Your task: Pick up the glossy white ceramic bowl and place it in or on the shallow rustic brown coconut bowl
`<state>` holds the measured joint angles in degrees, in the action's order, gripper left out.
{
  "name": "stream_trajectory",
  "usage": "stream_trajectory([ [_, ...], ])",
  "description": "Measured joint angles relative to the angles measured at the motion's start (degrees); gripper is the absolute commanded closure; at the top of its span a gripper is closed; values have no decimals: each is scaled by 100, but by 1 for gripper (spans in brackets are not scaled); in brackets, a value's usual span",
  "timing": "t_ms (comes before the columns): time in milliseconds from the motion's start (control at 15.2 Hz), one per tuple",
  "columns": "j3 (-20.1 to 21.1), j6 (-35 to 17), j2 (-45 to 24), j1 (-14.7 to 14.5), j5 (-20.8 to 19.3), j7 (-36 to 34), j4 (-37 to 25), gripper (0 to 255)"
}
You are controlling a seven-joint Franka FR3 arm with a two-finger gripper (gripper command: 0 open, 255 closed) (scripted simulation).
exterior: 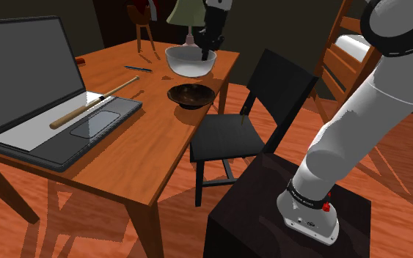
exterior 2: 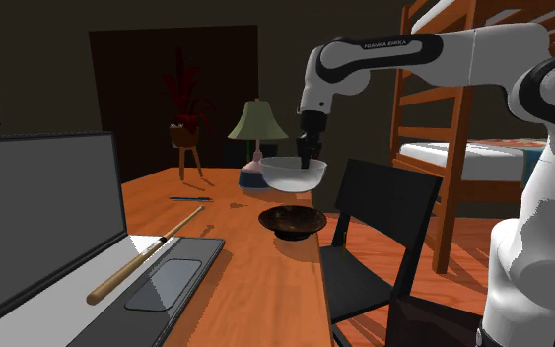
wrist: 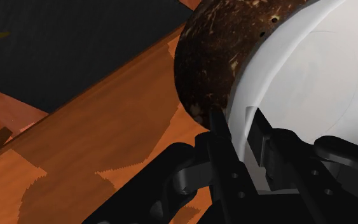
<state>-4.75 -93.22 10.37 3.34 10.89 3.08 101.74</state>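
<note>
Claw [wrist: 236, 127] is clamped on the white bowl [wrist: 311, 83] by its rim, so it hangs lifted. Coconut bowl [wrist: 219, 57] sits just below the claw, looks drop-ready.

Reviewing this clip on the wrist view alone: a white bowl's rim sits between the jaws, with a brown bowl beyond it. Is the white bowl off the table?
Observer: Yes. In the second exterior view the white bowl hangs in the air, clear above the table.
Operator: Where is the brown one relative to it?
Observer: The coconut bowl rests on the table below the white bowl, with a visible gap between them.
Operator: Anything in it?
Observer: The shoulder view looks into it and it appears empty.
Operator: Any obstacle nearby?
Observer: A lamp stands just behind the raised bowl, at the table's far end.
</note>
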Motion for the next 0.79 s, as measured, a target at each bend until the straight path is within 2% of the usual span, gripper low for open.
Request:
stream_trajectory([
  [792,-10,-853,110,16,11,196,987,255],
])
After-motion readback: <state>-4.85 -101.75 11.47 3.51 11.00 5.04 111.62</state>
